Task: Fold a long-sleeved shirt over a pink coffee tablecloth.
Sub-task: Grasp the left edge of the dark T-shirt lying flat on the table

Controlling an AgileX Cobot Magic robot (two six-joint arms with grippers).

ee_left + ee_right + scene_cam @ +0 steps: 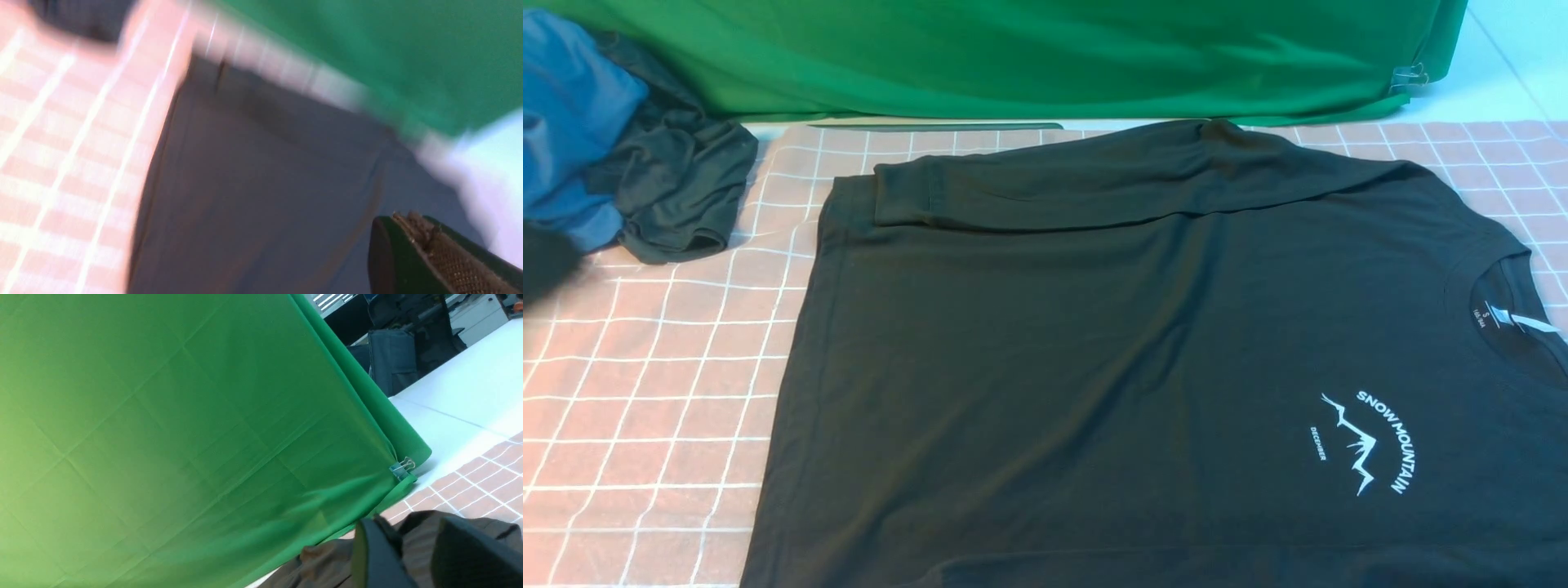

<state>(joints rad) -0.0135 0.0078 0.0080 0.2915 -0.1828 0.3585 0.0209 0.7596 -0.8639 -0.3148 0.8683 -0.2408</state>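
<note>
The long-sleeved shirt (1094, 351) lies flat and black on the pink coffee tablecloth (645, 392), neck to the right, its white mountain print (1368, 441) facing up. Its far sleeve (1045, 184) is folded across the body. Only my left gripper shows in the front view. In the right wrist view my right gripper (408, 531) is part open and empty, with the dark shirt cloth (416, 539) beyond its fingers. The left wrist view is blurred; my left gripper (408, 222) is shut and empty to the left of the shirt.
A green cloth (1013, 57) hangs along the back, held by a clip (1409, 77). A blue garment (568, 114) and a dark grey-green one (678, 188) lie heaped at the far left. My left gripper, a dark blurred shape (543, 257), sits at the left edge.
</note>
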